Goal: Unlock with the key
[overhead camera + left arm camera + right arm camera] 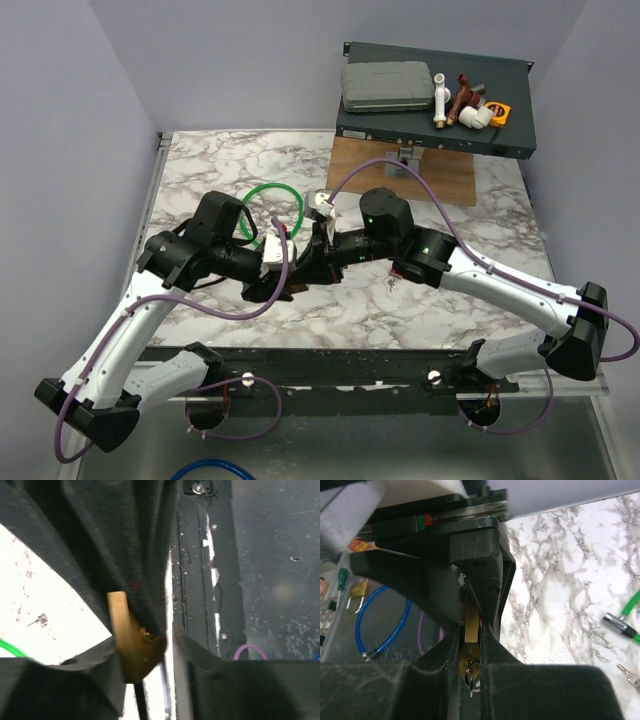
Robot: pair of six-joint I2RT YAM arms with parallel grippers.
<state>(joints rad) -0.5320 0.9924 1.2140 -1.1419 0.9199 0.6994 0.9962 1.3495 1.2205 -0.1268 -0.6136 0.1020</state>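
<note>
brass padlock (131,645) mostly buried between black fingers (100,555), shackle hidden, key (471,674) under it a dim, blurred glint, grip of the left gripper (146,640) unclear, green cable (631,605) cut by the picture's edge

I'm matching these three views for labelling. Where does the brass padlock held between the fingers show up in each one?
Top external: not visible, hidden at the centre behind the fingers.
Left wrist: padlock at lower centre, against dark fingers.
Right wrist: padlock at lower centre, pinched between fingers.
Shared landmark: green cable, at the left edge and the right edge.
</note>
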